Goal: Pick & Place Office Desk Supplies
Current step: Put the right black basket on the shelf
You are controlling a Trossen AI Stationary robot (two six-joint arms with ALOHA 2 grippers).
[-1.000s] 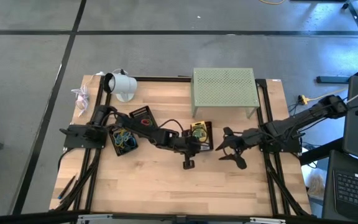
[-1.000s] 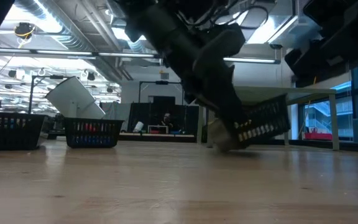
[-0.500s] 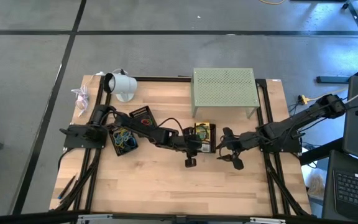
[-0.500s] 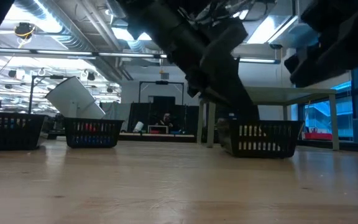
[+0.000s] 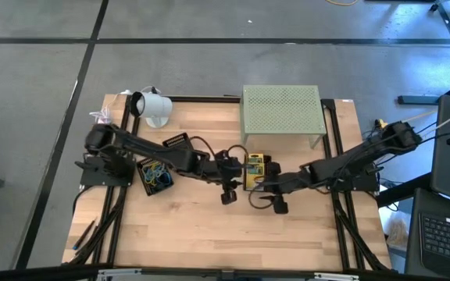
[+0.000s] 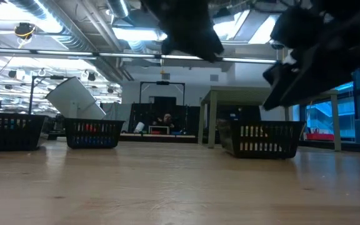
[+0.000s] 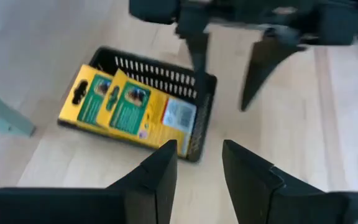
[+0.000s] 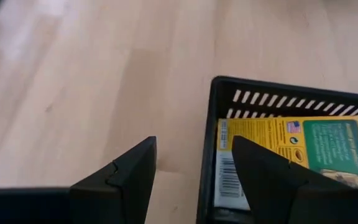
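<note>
Two yellow printed packets (image 7: 114, 102) lie flat in a small black slotted basket (image 7: 201, 124), which rests on its bottom on the table, in front of the pale green stand (image 5: 281, 113). My left gripper (image 7: 199, 149) is open, hanging above and just left of the basket (image 5: 266, 165), with nothing between its fingers. My right gripper (image 8: 194, 146) is open too. It comes in from the right, slanting down over the basket's near corner (image 8: 213, 124), and touches nothing. In the low view the basket (image 6: 261, 140) stands level, with both arms above it.
Two more black baskets stand at the left, one with coloured rubber bands (image 5: 156, 176), one with something red in it (image 5: 180, 146). A white cup-like object (image 5: 153, 105) lies at the far left corner. Bare wood lies toward the near edge.
My left gripper has let go of the basket with the packets, which was tilted and now stands flat on the table. It has then risen and drawn back toward the left. My right gripper has moved left and down toward the basket.
</note>
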